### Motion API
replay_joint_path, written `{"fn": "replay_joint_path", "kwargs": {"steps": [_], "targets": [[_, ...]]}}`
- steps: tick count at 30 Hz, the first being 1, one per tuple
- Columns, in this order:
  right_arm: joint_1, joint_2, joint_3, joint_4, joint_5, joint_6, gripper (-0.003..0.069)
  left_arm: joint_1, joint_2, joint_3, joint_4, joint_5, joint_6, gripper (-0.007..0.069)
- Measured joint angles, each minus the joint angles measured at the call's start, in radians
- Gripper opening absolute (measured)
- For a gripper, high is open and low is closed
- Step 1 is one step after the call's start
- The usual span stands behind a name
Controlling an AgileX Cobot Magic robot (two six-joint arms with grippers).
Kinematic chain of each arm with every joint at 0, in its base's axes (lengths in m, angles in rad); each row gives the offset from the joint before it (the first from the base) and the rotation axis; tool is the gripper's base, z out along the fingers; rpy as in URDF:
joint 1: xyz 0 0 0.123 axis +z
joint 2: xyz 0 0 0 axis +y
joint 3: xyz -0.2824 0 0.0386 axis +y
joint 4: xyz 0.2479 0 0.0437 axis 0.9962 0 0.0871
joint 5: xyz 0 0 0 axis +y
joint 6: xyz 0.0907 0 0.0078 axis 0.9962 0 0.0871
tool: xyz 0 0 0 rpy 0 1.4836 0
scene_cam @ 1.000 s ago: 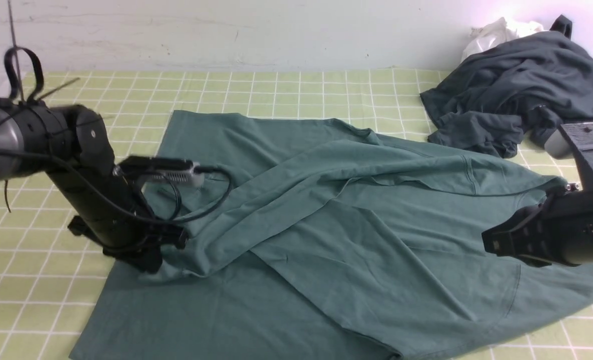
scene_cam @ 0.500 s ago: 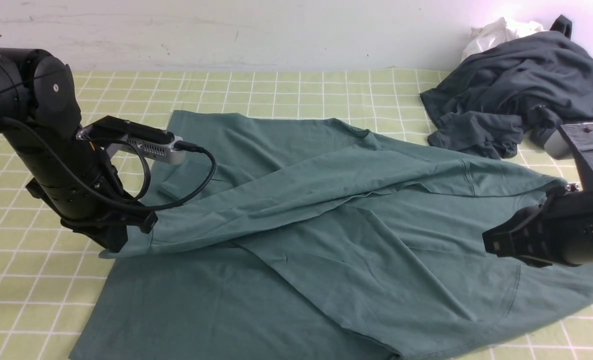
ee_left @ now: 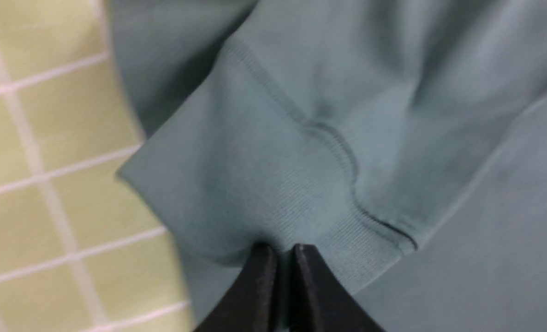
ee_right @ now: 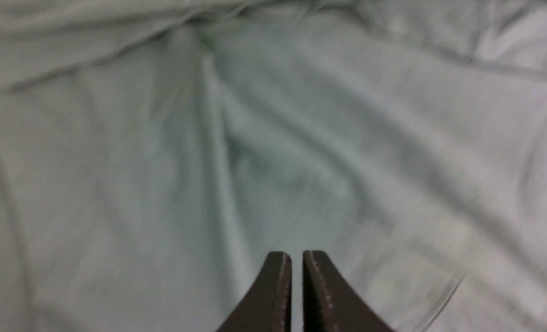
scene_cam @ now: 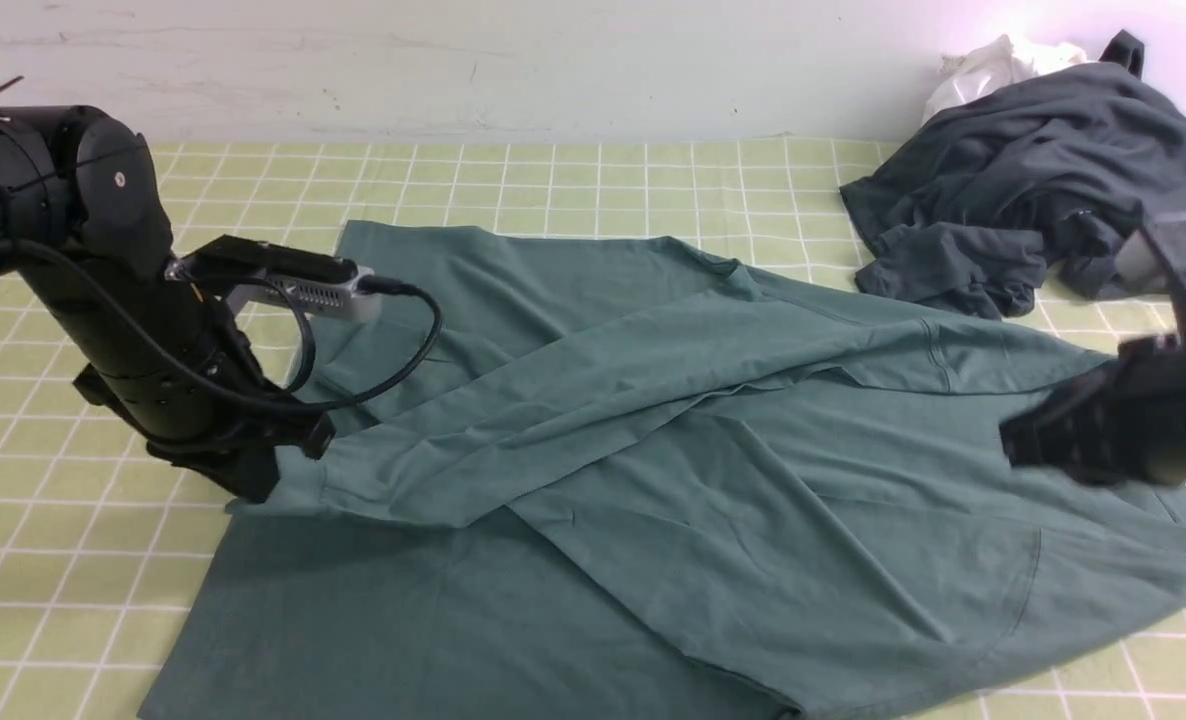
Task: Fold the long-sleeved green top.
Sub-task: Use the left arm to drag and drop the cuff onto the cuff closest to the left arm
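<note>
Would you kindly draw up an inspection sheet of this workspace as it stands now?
Surface: yellow-green checked cloth, lying flat.
Job's things: green long-sleeved top spread out, with one sleeve drawn across its body; sleeve cuff pinched.
Clutter: dark grey garment heaped at the far right; white cloth behind it.
Grippers: left gripper shut on the sleeve cuff; right gripper shut, blurred, over the top's right side, with no cloth seen between its jaws.
Cables: black cable loops from the left wrist camera over the top.
Surroundings: pale wall behind; nothing else seen.
</note>
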Motion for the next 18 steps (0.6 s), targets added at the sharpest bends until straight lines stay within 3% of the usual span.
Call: {"fn": "replay_joint_path", "kwargs": {"steps": [6, 8, 12, 15, 18], "targets": [[-0.014, 0.225, -0.26, -0.137, 0.02, 0.095, 0.0202, -0.001, 0.0, 0.0, -0.045, -0.008, 0.03, 0.0041], [-0.014, 0.35, -0.381, -0.258, 0.054, 0.182, 0.0283, -0.001, 0.0, 0.0, -0.025, 0.014, 0.04, 0.0101], [-0.015, 0.509, -0.534, -0.378, 0.091, 0.313, 0.0368, -0.001, 0.0, 0.0, -0.008, 0.029, 0.041, 0.0213], [-0.015, 0.641, -0.642, -0.441, 0.122, 0.389, 0.0399, -0.001, -0.012, 0.0, 0.0, 0.029, 0.041, 0.0318], [-0.015, 0.742, -0.727, -0.457, 0.144, 0.408, 0.0395, -0.001, -0.054, 0.0, -0.001, -0.001, 0.041, 0.037]]}}
